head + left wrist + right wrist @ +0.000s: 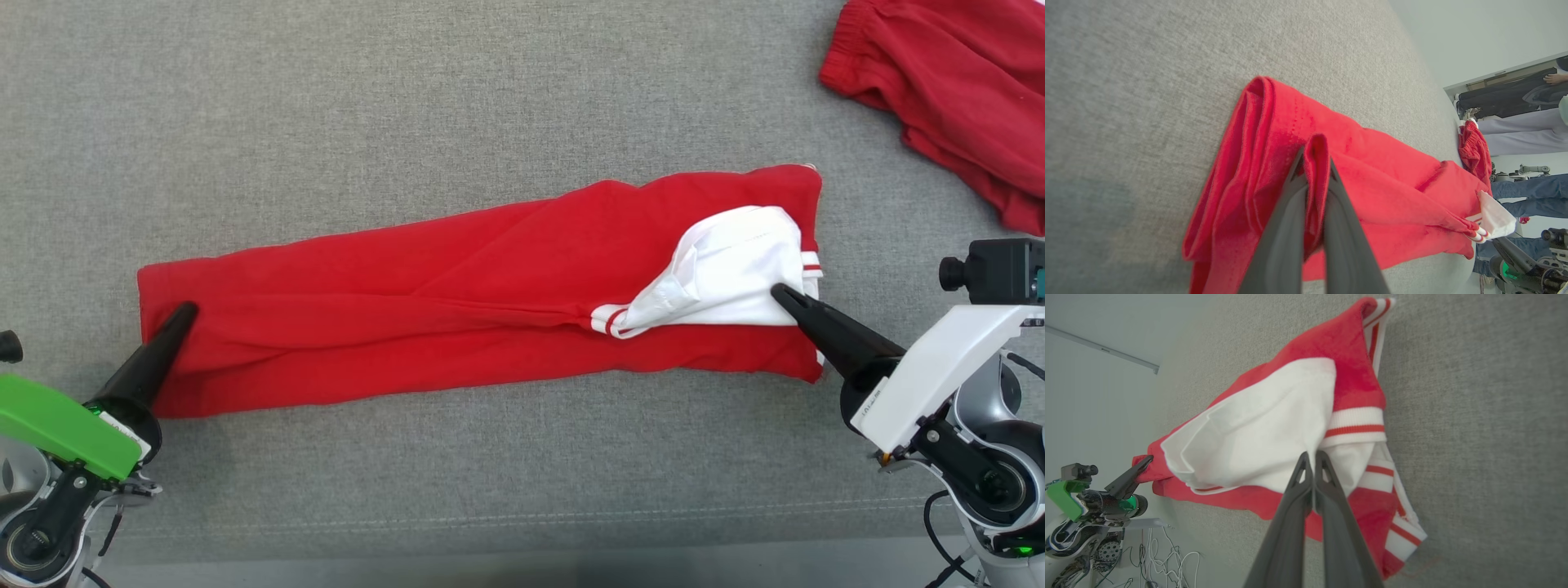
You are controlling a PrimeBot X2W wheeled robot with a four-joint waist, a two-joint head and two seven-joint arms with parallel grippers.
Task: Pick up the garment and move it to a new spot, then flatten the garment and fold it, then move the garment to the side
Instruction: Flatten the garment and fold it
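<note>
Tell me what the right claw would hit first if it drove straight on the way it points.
The white patch of the red garment, which the right claw pinches now; beyond it, probably more of that garment, though depth is unclear.

Under my work: grey woven fabric surface [457,90]
My far right: crumpled dark red cloth with a gathered hem [955,90], lying on that surface
Background: a person's legs in blue jeans [1531,188]
</note>
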